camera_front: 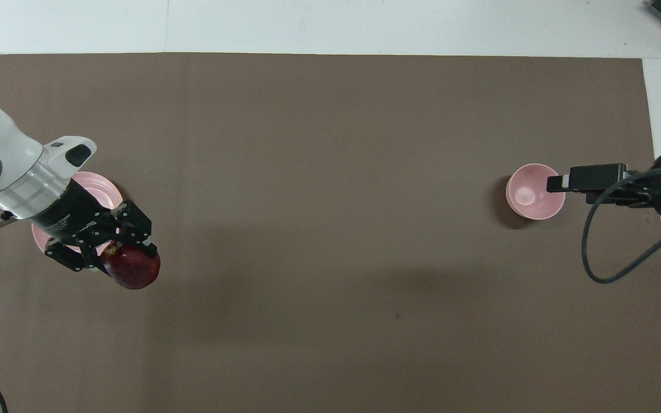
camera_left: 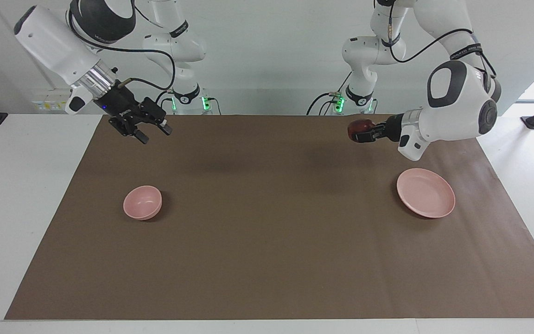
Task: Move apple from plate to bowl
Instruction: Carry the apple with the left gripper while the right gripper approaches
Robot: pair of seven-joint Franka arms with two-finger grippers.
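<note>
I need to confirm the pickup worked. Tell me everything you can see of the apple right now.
The apple is small, round, dark red-maroon, with a smooth, slightly glossy skin. It is off the plate and up in the air, clamped in the left gripper, whose fingers close on it from the sides. It hangs over bare brown table covering beside the plate, toward the table's middle. Nothing but the gripper touches it.
</note>
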